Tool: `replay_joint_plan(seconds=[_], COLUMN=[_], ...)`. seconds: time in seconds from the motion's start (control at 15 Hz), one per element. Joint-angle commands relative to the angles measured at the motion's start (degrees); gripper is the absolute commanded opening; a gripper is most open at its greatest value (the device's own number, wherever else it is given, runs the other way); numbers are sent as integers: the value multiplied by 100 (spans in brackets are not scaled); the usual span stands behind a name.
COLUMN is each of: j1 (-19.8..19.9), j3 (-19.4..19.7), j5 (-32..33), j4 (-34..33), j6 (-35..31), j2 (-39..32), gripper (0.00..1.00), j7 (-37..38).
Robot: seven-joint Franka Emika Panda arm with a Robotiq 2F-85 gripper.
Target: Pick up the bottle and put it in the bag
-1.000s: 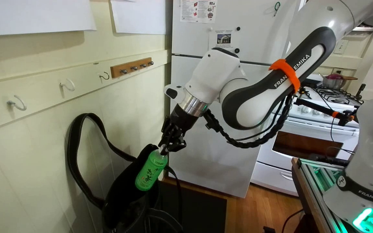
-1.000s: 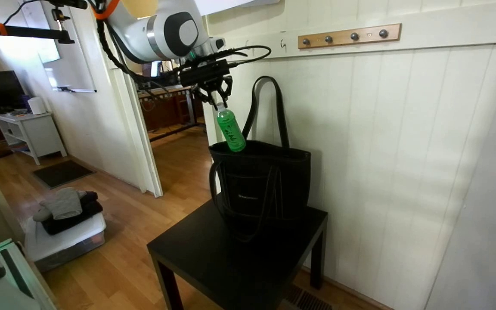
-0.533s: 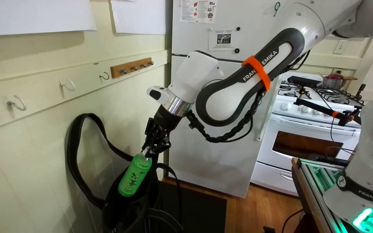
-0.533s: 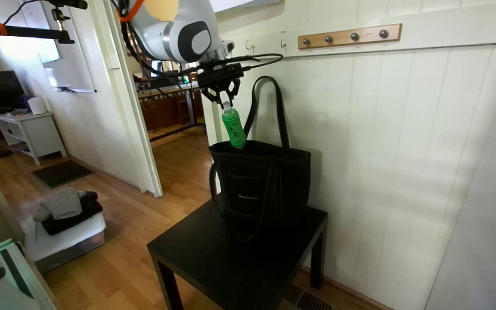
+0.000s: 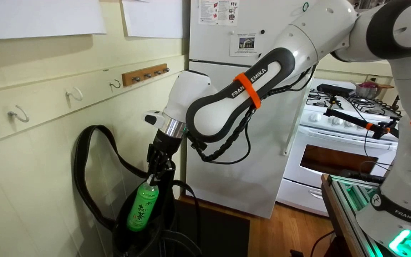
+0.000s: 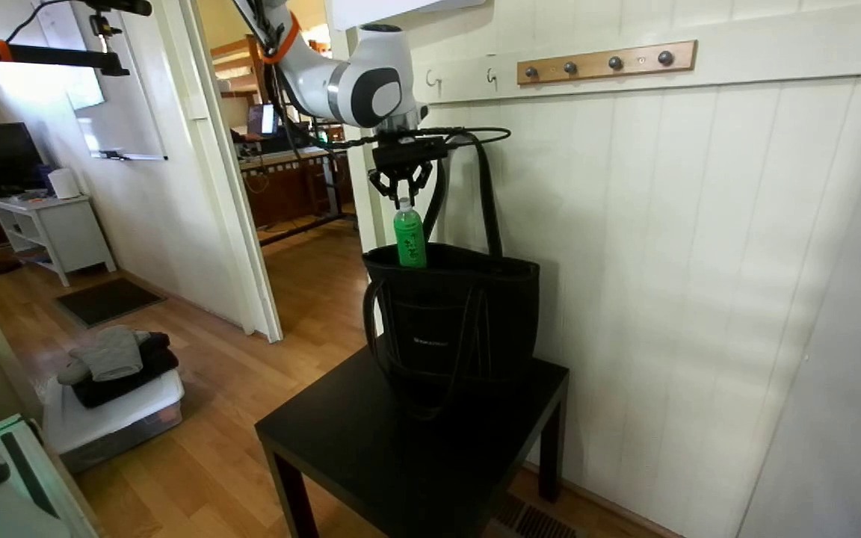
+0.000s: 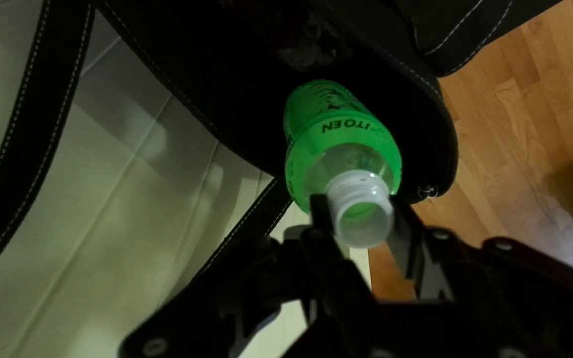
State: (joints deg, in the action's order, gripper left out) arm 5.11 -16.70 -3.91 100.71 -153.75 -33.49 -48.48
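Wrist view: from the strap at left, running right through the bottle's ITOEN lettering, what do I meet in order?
Black strap → pale wall → black bag → green bottle → black bag again → wood floor.

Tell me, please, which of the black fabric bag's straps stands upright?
The black strap arching beside the cream panelled wall; the other strap droops down the front of the bag.

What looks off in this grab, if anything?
The bottle is uncapped: the wrist view looks right into its open neck. That's odd for something bound for the bag. No spill shows; whether the bottle is empty, I can't tell.
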Motion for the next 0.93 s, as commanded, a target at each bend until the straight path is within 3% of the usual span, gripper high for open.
replay_joint_plan(seconds=[0.0, 0.87], j1=[-263, -954], j3=[122, 354], j5=[290, 745], j4=[-1029, -3584], j6=[521, 1795], j2=[-782, -2685], gripper=[8, 8], j7=[-57, -24])
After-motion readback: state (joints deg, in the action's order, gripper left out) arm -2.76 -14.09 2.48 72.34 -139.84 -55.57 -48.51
